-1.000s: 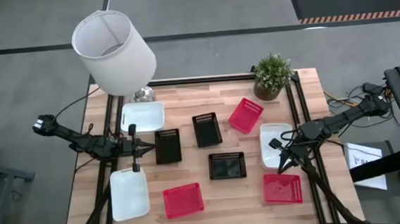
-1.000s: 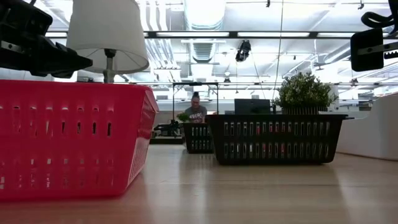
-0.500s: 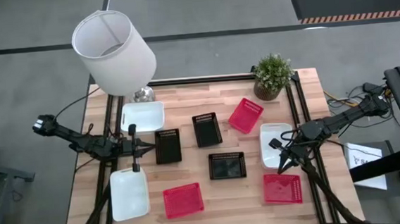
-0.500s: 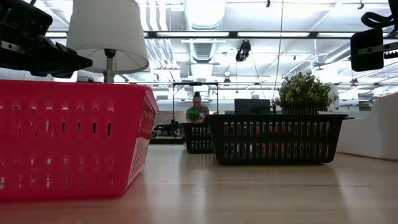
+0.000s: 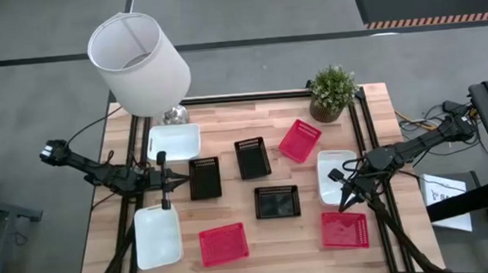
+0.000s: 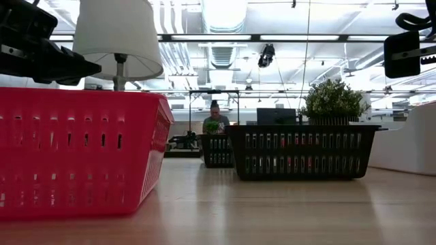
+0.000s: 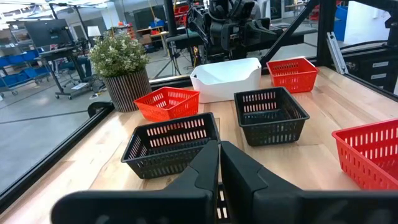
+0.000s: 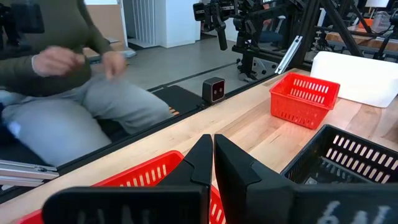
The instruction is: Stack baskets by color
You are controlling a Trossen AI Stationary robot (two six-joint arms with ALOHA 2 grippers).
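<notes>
No change over the last second: both arms parked, all nine baskets single on the bench (image 5: 260,243), no stacks started. Left gripper (image 5: 177,183) hangs between the two left white baskets (image 5: 174,142), beside a black basket (image 5: 205,177); jaws fully closed, empty. Right gripper (image 5: 343,203) sits over the right white basket's near edge, above a red basket (image 5: 344,229); jaws closed, empty.

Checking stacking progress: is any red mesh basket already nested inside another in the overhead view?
No, the three red mesh baskets lie apart on the wooden table.
</notes>
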